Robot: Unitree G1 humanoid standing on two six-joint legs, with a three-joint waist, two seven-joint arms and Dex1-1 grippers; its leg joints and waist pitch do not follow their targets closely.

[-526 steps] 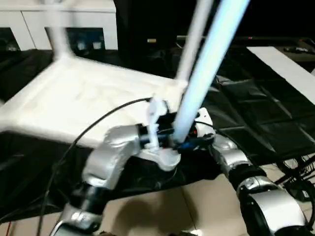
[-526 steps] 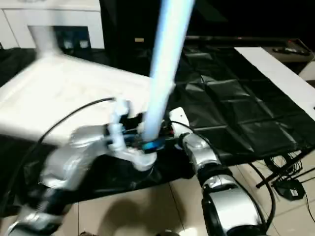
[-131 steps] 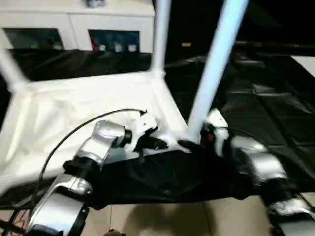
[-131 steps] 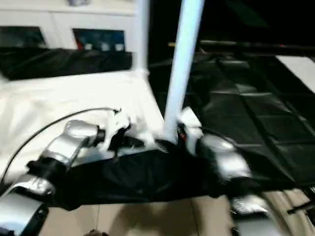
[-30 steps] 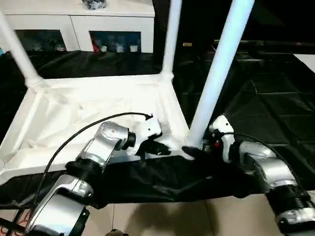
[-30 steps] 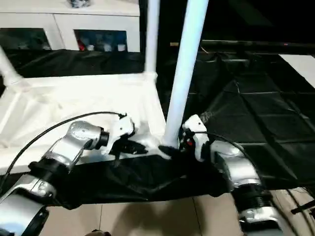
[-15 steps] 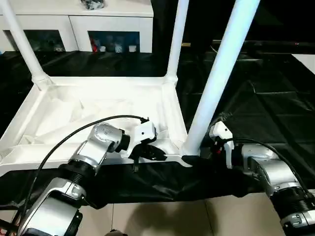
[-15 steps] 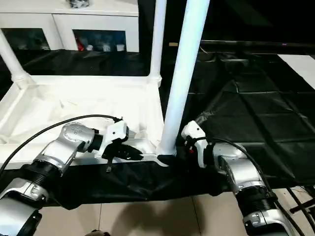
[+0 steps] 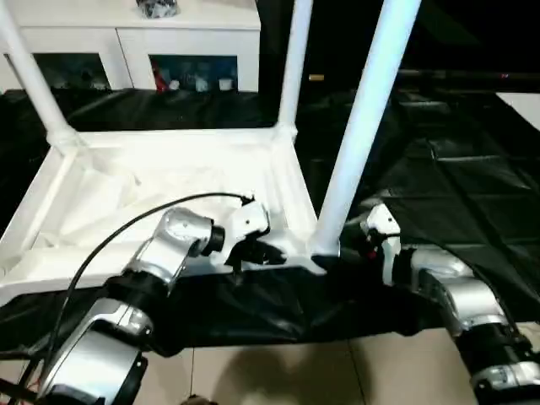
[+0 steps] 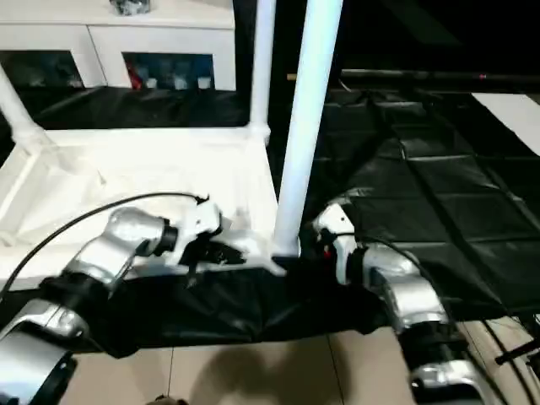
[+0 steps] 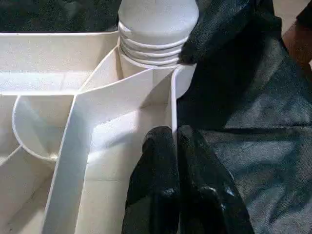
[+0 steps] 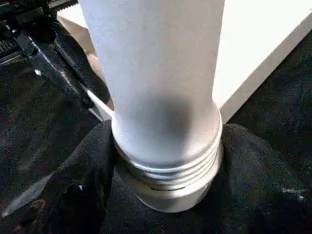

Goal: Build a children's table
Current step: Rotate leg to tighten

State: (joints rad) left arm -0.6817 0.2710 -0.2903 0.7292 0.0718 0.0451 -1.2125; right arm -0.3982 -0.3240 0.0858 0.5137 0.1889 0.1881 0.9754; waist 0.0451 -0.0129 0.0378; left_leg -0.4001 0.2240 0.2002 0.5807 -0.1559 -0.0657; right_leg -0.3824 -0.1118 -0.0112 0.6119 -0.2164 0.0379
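The children's table lies upside down on black cloth, its white ribbed tabletop (image 9: 160, 181) facing up. Three white legs stand in corner sockets: a far left leg (image 9: 29, 76), a far right leg (image 9: 291, 67) and a near right leg (image 9: 363, 126). My left gripper (image 11: 174, 141) is shut on the thin rim wall of the tabletop, close to the near right corner (image 9: 268, 253). My right gripper (image 12: 168, 134) wraps the ribbed base of the near right leg (image 12: 161, 73), one black finger (image 12: 92, 165) pressed against each side.
A white cabinet (image 9: 126, 38) with glass doors stands behind the table. Black cloth (image 9: 456, 177) spreads to the right, with a white board (image 10: 515, 110) at its far edge. Tiled floor (image 9: 278, 371) shows in front. A black cable (image 9: 126, 228) arcs over my left forearm.
My right gripper's fingers have drawn in around the base of the near right leg. The left gripper keeps its pinch on the rim. The camera has shifted a little.
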